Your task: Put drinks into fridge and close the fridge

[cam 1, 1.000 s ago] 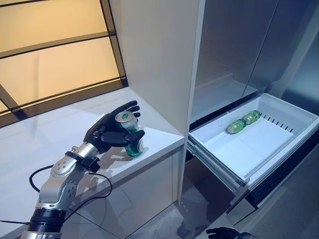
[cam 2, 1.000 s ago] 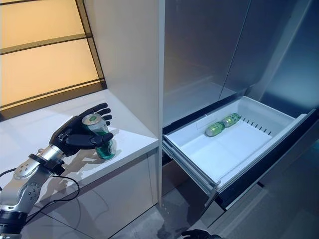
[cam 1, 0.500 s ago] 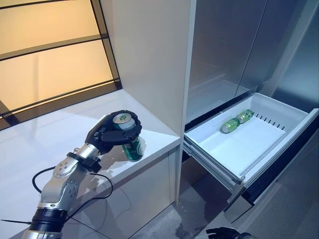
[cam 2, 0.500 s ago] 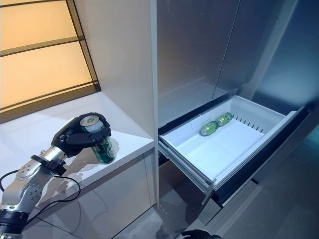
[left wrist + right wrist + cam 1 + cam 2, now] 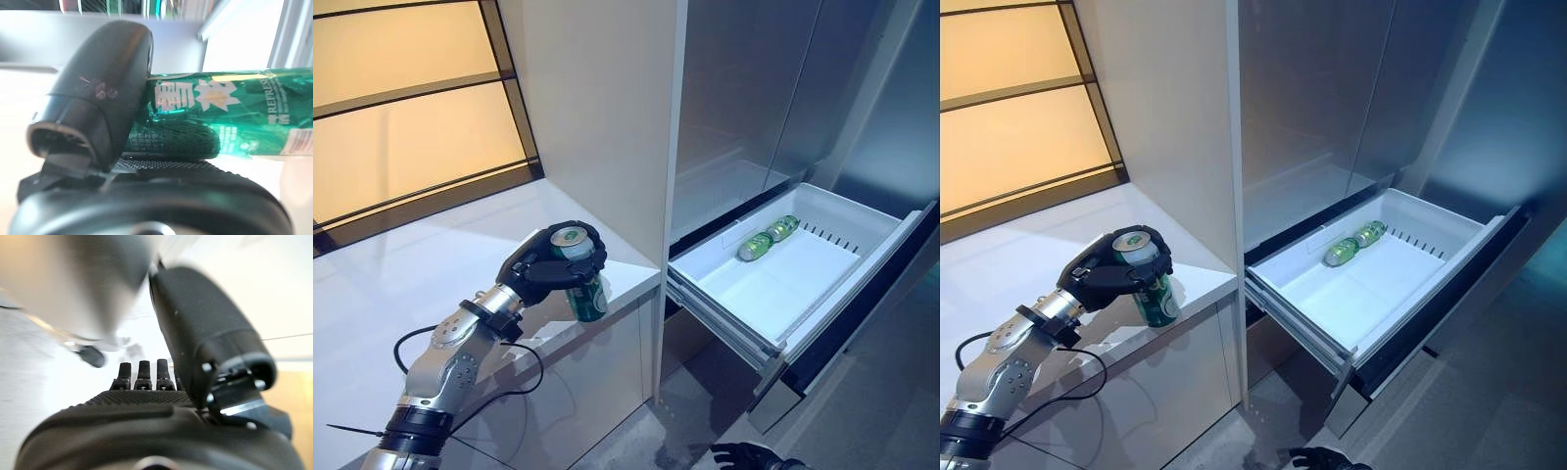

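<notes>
My left hand [image 5: 546,266] is shut on a green can [image 5: 583,290], held upright and lifted just above the front right part of the white counter [image 5: 431,284]. In the left wrist view the can [image 5: 234,112] lies between the thumb [image 5: 98,98] and the curled fingers. The white fridge drawer [image 5: 773,294] stands pulled open to the right, with green drinks [image 5: 768,235] lying at its back. My right hand [image 5: 744,456] hangs low near the floor, and the right wrist view [image 5: 146,377] shows its fingers straight and empty.
A tall white cabinet panel [image 5: 607,117] stands between the counter and the fridge. Grey fridge doors [image 5: 773,88] rise above the drawer. A dark-framed orange window [image 5: 411,117] runs behind the counter. Grey floor [image 5: 675,431] lies below the drawer.
My left hand has closed round the can, lifted it off the counter and carried it toward the counter's right edge. The camera has shifted to the right.
</notes>
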You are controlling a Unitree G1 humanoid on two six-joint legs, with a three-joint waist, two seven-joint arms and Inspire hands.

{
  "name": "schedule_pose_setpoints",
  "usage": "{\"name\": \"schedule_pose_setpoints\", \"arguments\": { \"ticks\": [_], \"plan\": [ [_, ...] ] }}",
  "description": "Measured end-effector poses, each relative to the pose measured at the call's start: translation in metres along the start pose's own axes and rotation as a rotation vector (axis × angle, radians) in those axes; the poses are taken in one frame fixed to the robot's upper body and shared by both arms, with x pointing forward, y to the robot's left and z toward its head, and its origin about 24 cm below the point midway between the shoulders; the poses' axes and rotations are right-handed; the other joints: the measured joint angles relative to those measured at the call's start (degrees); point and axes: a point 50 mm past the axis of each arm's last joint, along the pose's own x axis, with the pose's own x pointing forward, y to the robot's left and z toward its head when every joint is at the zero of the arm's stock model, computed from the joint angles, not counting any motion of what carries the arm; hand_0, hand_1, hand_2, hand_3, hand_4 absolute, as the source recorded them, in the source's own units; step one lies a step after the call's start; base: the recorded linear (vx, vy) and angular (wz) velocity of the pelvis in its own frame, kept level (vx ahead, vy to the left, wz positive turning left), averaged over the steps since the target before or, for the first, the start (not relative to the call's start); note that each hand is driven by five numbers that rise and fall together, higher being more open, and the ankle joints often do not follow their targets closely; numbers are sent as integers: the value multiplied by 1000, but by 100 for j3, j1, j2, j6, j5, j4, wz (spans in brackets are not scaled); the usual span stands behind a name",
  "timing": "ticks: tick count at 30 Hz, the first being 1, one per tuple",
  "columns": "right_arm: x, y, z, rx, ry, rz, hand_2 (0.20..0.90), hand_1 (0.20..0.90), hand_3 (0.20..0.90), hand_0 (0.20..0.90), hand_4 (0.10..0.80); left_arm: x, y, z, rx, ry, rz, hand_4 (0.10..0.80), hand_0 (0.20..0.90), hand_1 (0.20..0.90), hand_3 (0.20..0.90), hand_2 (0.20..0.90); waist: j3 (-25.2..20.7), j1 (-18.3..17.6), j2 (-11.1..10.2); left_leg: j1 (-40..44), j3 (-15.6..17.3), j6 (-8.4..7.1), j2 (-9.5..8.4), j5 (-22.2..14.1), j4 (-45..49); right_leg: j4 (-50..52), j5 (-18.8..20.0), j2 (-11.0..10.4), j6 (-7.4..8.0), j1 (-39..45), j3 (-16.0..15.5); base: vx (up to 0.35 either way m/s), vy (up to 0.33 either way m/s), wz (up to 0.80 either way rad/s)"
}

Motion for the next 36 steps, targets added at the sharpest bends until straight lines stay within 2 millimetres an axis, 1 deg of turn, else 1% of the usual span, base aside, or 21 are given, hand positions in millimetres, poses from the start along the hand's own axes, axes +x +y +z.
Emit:
{"name": "schedule_pose_setpoints", "arguments": {
  "ticks": [2, 3, 4, 6, 7, 9, 11, 12, 16, 17, 22, 26, 29, 32, 36],
  "plan": [
    [-4, 7, 36, -68, -181, 18, 900, 900, 900, 900, 800, 5, -14, 5, -2, -21, -79, 100, 300, 300, 200, 300, 13, -101, 8, -47, 93, 6, 1, -2, 1, 0, 35, 5, -7, -88, 92, -22, 5, -18],
    [-6, 10, 47, -72, -237, 25, 900, 900, 900, 900, 800, 6, -17, 7, -1, -32, -96, 100, 300, 300, 200, 300, 36, -153, 9, -52, 99, 6, 0, -1, 2, -1, 43, 5, -10, -95, 99, -26, 5, -12],
    [-9, 16, 66, -71, -329, 43, 900, 900, 900, 900, 800, 7, -21, 10, -13, -52, -124, 100, 300, 300, 200, 300, 53, -262, 12, -42, 105, 7, -4, 0, 8, 3, 59, 6, -30, -90, 106, -24, 9, -6],
    [-25, 27, 100, -77, -497, 90, 900, 900, 900, 900, 800, 9, -28, 18, -10, -91, -174, 100, 300, 300, 200, 300, 68, -475, 37, -36, 134, 20, -10, -11, 0, 3, 61, 4, -19, -100, 135, -14, 15, -8],
    [-28, 28, 108, -74, -533, 106, 900, 900, 900, 900, 800, 9, -29, 19, -14, -103, -181, 100, 300, 300, 200, 300, 68, -531, 37, -31, 161, 23, -10, -14, 0, 2, 61, 4, -18, -101, 151, -13, 25, -14],
    [-41, 26, 127, -73, -617, 137, 900, 900, 900, 900, 800, 9, -32, 23, -2, -139, -207, 100, 300, 300, 200, 300, 79, -535, 49, 37, 289, 29, -5, -56, -1, 4, 65, 19, -4, -103, 262, -14, 27, -28],
    [-54, 19, 138, -82, -656, 158, 900, 900, 900, 900, 800, 8, -34, 26, 17, -174, -235, 100, 300, 300, 200, 300, 81, -545, 47, 47, 353, 43, -14, -74, -1, 2, 53, 12, 29, -118, 307, -11, 29, -21],
    [-62, 15, 144, -100, -676, 163, 900, 900, 900, 900, 800, 8, -35, 28, 29, -194, -249, 100, 300, 300, 200, 300, 89, -530, 42, 43, 401, 46, -17, -78, -1, 3, 62, 13, 36, -149, 383, -9, 26, -18],
    [-84, 3, 166, -96, -777, 156, 900, 900, 900, 900, 800, 6, -39, 30, 48, -226, -300, 100, 300, 300, 200, 300, 143, -534, -9, 41, 427, 56, -24, -87, 1, 8, 76, 13, 38, -180, 414, -5, 20, -9],
    [-87, 2, 169, -90, -793, 160, 900, 900, 900, 900, 800, 6, -40, 30, 49, -229, -310, 100, 300, 300, 200, 300, 152, -533, -8, 40, 432, 58, -26, -89, 1, 9, 76, 12, 38, -184, 419, 0, 0, 0],
    [-106, 5, 197, -70, -932, 221, 900, 900, 900, 900, 800, 8, -47, 26, 42, -217, -366, 100, 300, 300, 200, 300, 176, -533, -18, 42, 447, 66, -35, -104, 7, 31, 86, 7, 25, -189, 433, 0, 0, 0],
    [-116, 8, 216, -72, -989, 278, 900, 900, 900, 900, 800, 8, -48, 26, 38, -224, -371, 100, 300, 300, 200, 300, 181, -527, -24, 44, 482, 71, -39, -110, 18, 31, 89, 5, 27, -199, 463, 1, 0, -2],
    [-117, 6, 217, -75, -979, 286, 900, 900, 900, 900, 800, 9, -50, 27, 41, -231, -380, 100, 300, 300, 200, 300, 188, -508, -30, 45, 520, 78, -45, -116, 22, 31, 92, 2, 32, -209, 522, -1, -1, -4],
    [-116, 9, 218, -82, -972, 304, 900, 900, 900, 900, 800, 9, -52, 28, 41, -232, -385, 100, 300, 300, 200, 300, 193, -511, -32, 42, 547, 87, -53, -123, 27, 32, 107, -1, 40, -233, 536, 1, -4, -8],
    [-113, 15, 218, -128, -930, 350, 900, 900, 900, 900, 800, 14, -60, 20, 22, -204, -406, 100, 300, 300, 200, 300, 197, -521, -32, 43, 553, 91, -61, -125, 29, 32, 126, -9, 48, -237, 540, 0, -1, -1]
  ]
}}
